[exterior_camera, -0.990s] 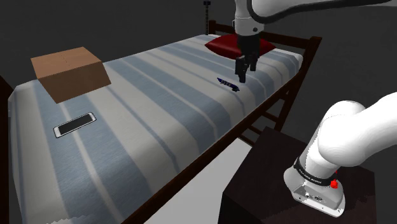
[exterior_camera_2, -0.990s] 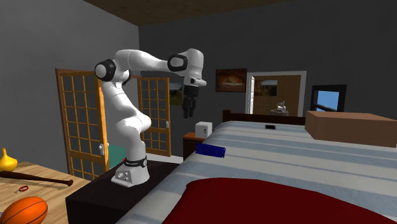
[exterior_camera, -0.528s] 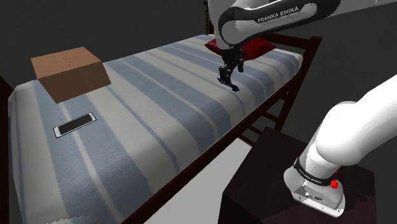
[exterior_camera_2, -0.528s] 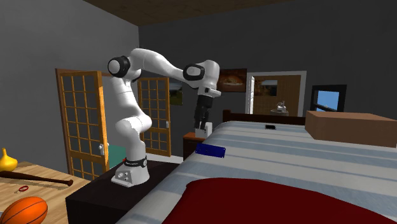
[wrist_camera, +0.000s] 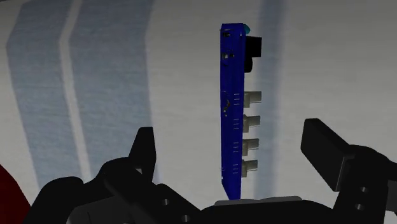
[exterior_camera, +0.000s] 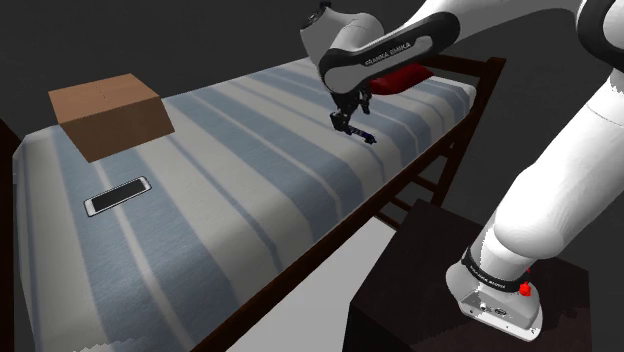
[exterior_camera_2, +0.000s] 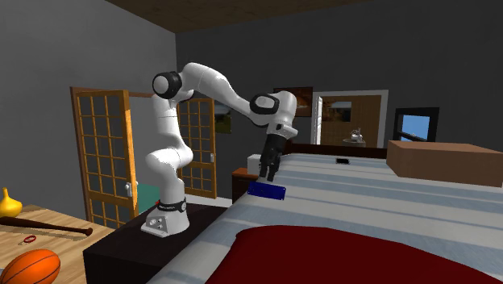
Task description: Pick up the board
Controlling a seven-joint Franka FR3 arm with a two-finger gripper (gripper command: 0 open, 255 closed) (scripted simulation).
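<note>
The claw (wrist_camera: 230, 133) hung over the blue-and-white striped bed cover (wrist_camera: 108, 76), its black fingers (wrist_camera: 327, 153) spread wide. Between them ran the blue board (wrist_camera: 232, 95), a narrow strip with small grey connectors along one side. Neither finger touched it. A dark red patch (wrist_camera: 9, 191) showed at the edge.

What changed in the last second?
The gripper swung out over the bed and came down onto the blue board. Its open fingers now stand on either side of the board without touching it, so nothing has been gripped yet. The board, the phone, the brown box and the red pillow stayed where they were.
</note>
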